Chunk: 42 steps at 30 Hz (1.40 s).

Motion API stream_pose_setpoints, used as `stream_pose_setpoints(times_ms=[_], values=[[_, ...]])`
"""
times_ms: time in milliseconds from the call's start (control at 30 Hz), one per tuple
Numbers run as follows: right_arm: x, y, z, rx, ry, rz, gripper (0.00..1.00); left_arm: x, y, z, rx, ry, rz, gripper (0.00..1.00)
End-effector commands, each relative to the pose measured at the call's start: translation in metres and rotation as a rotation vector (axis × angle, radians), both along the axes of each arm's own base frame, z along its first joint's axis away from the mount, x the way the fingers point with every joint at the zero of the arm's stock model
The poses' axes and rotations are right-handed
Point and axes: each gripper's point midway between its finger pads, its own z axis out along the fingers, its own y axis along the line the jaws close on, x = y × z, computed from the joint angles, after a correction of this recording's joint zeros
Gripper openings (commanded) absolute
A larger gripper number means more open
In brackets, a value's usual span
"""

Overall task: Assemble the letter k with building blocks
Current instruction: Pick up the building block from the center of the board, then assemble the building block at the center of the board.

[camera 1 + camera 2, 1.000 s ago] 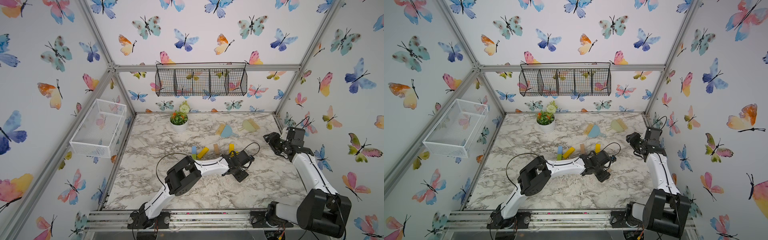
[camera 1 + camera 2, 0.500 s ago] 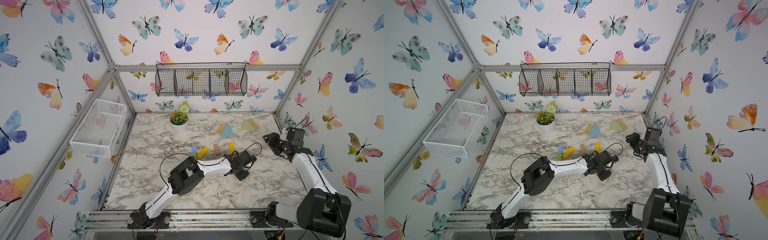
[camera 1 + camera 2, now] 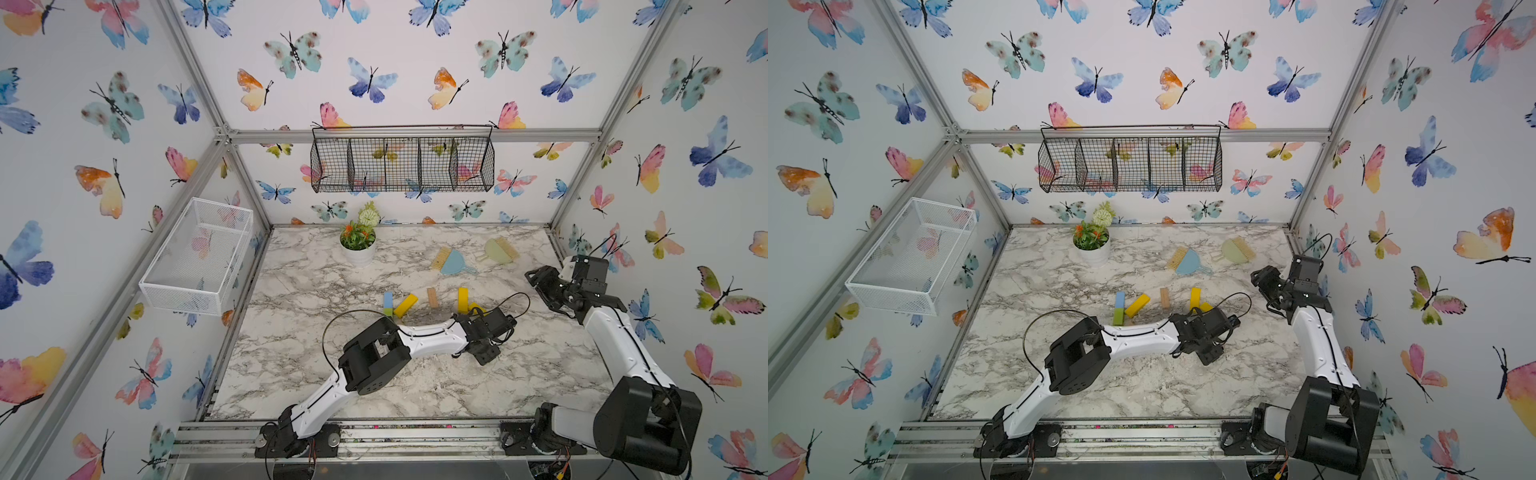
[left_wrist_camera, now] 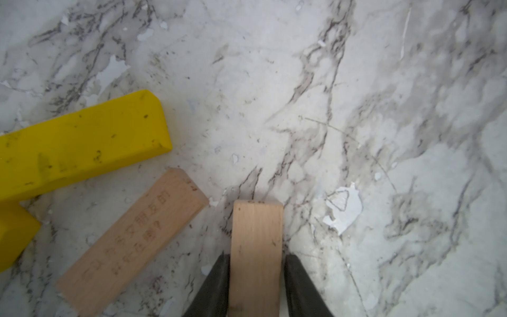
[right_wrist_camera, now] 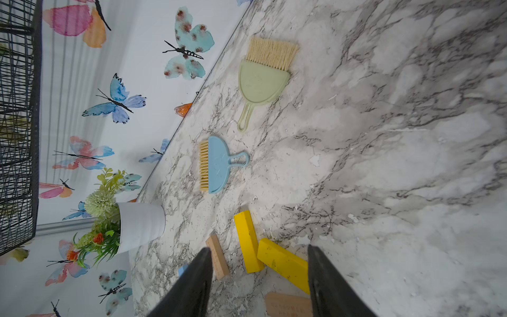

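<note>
Left arm (image 3: 428, 338), right arm (image 3: 617, 340): white link shells, bulky black joint housings, thin black looping cables (image 3: 332, 332), black wedge jaws.

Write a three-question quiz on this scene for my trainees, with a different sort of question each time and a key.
1. True or false: the left gripper is shut on a plain tan block.
2. Multiple choice: which lies nearer the plant pot on the table? A. the blue dustpan B. the green dustpan
3. Fill in the missing word: the right gripper hangs above the table with its jaws ____ and nothing between them.

Key: 1 true; 2 A; 3 open.
</note>
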Motion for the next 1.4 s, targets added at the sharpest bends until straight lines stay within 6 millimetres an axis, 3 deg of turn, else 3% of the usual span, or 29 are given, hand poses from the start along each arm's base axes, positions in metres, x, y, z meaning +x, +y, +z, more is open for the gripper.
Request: stream_pose_setpoints(times_ms=[0, 167, 367, 533, 567, 667, 800, 900, 1100, 1367], values=[[-0.001, 0.000, -0.005, 0.008, 0.006, 0.005, 0.57, -0.002, 0.018, -0.024, 0.105, 0.010, 0.011, 0.29], [-0.002, 0.000, -0.006, 0.008, 0.011, 0.004, 0.57, 0.008, 0.018, 0.010, 0.061, -0.023, 0.053, 0.19], [-0.003, 0.000, -0.009, 0.010, 0.015, 0.004, 0.57, 0.023, 0.036, 0.072, -0.066, -0.022, 0.145, 0.09], [-0.003, 0.002, -0.011, 0.023, 0.017, 0.011, 0.57, 0.042, 0.063, 0.104, -0.142, 0.001, 0.258, 0.06], [-0.003, 0.002, -0.012, 0.022, 0.020, 0.009, 0.57, 0.049, 0.072, 0.120, -0.180, 0.001, 0.299, 0.06], [-0.003, 0.002, -0.011, 0.019, 0.017, 0.009, 0.58, 0.068, 0.100, 0.131, -0.239, 0.067, 0.471, 0.05], [-0.003, 0.002, -0.012, 0.021, 0.020, 0.011, 0.57, 0.085, 0.147, 0.117, -0.294, 0.207, 0.767, 0.00], [-0.002, 0.003, -0.013, 0.025, 0.021, 0.017, 0.57, 0.080, 0.163, 0.098, -0.298, 0.307, 0.898, 0.00], [-0.002, 0.006, -0.015, 0.035, 0.031, 0.033, 0.57, 0.074, 0.157, 0.067, -0.241, 0.384, 0.980, 0.00], [-0.003, 0.006, -0.016, 0.033, 0.037, 0.036, 0.57, 0.079, 0.149, 0.035, -0.066, 0.282, 1.028, 0.00]])
